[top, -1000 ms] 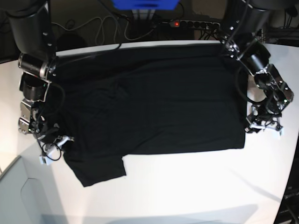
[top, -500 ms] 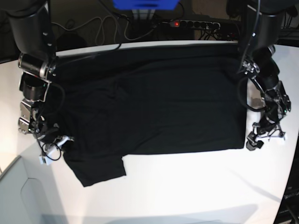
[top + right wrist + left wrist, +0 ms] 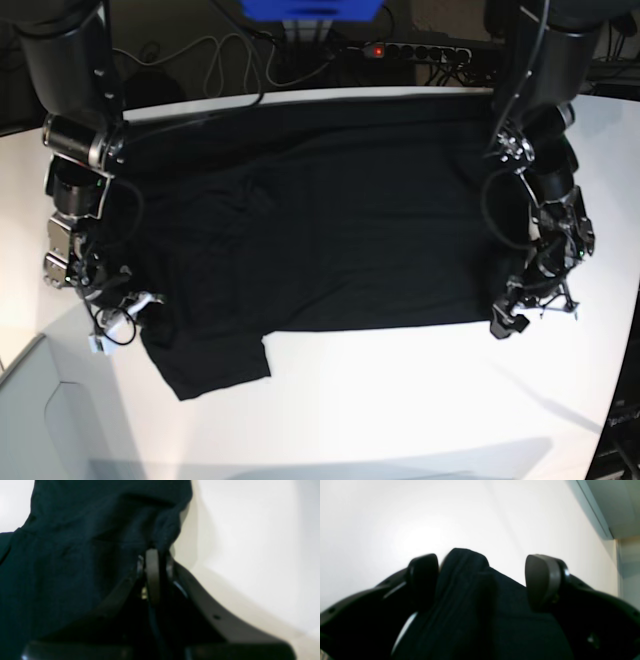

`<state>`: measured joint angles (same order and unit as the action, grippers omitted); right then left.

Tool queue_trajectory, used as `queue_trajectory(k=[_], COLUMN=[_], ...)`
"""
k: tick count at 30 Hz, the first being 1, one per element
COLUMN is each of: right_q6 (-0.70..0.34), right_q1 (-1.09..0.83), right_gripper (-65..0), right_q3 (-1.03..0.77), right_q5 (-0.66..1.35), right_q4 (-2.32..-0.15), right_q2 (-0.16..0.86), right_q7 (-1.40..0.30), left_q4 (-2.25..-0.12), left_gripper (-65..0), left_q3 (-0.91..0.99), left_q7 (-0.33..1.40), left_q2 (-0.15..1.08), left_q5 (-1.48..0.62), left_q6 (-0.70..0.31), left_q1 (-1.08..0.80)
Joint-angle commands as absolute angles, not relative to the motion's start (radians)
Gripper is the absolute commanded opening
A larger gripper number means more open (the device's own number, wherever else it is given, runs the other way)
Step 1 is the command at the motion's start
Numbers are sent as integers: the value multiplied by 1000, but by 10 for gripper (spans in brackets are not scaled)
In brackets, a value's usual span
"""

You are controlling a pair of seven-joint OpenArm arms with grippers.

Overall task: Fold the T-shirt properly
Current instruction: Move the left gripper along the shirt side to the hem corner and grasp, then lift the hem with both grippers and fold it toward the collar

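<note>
Soft, light and limp, the T-shirt [image 3: 330, 230] is best taken at hem corners: the left gripper [image 3: 480, 580] is spread around its edge, the right gripper [image 3: 152, 565] pinches a sleeve fold.

One black T-shirt [image 3: 330, 220], one white table [image 3: 400, 400], two pincers, one power strip [image 3: 415, 51].

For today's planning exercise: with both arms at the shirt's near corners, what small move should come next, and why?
Probably close the left gripper. Its jaws stand open around a bunched corner of the T-shirt, while the right gripper is already shut on cloth at the other end. Both ends need holding before any lift.
</note>
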<state>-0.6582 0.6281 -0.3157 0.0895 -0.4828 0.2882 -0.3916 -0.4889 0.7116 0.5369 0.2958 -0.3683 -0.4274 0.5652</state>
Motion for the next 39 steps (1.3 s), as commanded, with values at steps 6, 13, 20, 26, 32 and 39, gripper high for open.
queue_trajectory(k=[6,13,20,26,32,39], right_q6=[-670,-670,-670,-670,-677,-677], right_q1=[648,648,656,654,634,515], right_gripper=[-646,-647,-647,-647,-648,-648], right_q3=[-314,-314,-317,-318,-321,-323], right_q5=[79,79,84,81,85,87], right_q4=[-492,-492,-499,-601,-730,-1001], right_q2=[297,297,300,300,303,298], right_q7=[-407,-407,-407,-420,-492,-565], left_q4=[-484,-484,-521,-650,-837,-1052], left_gripper=[-317,-650,-650,-650,-650,-650], left_q3=[711,710,708,714,714,710], left_q7=[593,590,595,627,664,664], left_q2=[308,311,317,314,306,305], left_q5=[-332,-326,-331,-334,-334,-334], left_q6=[-395,-395,-395,-395,-395,-395], left_q1=[562,562,565,529,441,297])
